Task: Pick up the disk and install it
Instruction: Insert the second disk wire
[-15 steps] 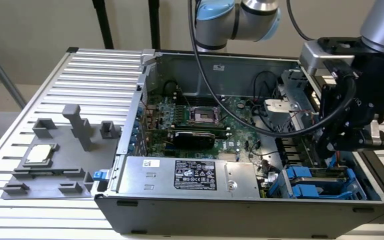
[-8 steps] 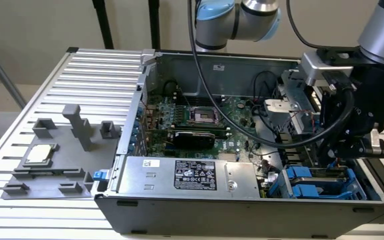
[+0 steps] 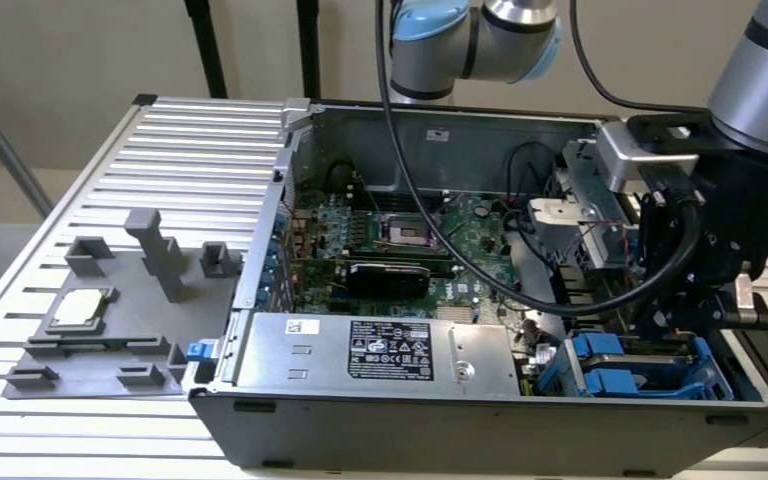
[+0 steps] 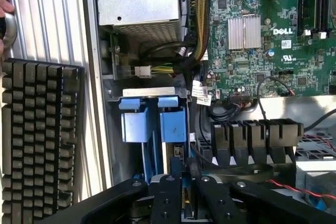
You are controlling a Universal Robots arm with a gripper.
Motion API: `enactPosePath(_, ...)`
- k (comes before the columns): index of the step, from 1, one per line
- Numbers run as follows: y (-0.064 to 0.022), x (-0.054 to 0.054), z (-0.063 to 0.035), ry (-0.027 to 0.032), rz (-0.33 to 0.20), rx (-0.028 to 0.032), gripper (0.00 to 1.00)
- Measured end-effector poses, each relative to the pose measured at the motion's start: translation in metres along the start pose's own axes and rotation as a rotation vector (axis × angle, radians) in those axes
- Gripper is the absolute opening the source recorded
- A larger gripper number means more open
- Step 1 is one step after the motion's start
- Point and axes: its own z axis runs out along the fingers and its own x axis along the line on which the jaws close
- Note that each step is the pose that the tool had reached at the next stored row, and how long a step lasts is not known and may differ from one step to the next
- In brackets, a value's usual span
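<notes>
My black two-fingered gripper (image 4: 184,195) hangs low inside the open grey steel computer case (image 3: 491,420), at the drive bay in the corner nearest the exterior view's right. Fingers stand narrow, nearly closed; in the wrist view they sit on either side of the blue edge of the disk (image 4: 153,124), but whether they press it I cannot tell. The disk itself: mostly hidden, standing on edge in the bay, showing as bright blue plastic carrier brackets with two squared tabs side by side and a strip of pale metal along the tabs' far edge. From the exterior view the same blue carriers (image 3: 620,362) lie in the bay just under my wrist, beside the large silver box with a black label (image 3: 377,350). A thick black cable (image 3: 544,290) loops from my arm across the green motherboard (image 3: 411,240). Beyond the case, on the ribbed aluminium table (image 3: 157,140), a grey plastic fixture (image 3: 104,340) carries a small square silver chip (image 3: 80,307). In the wrist view, a black keyboard (image 4: 37,135) lies on the table outside the case wall.
</notes>
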Motion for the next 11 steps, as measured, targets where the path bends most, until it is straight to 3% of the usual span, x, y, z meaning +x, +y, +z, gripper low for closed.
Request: enactPosePath(11,0.0004,-0.0004,0.0070,-0.0043,-0.020,0.0186,0.16)
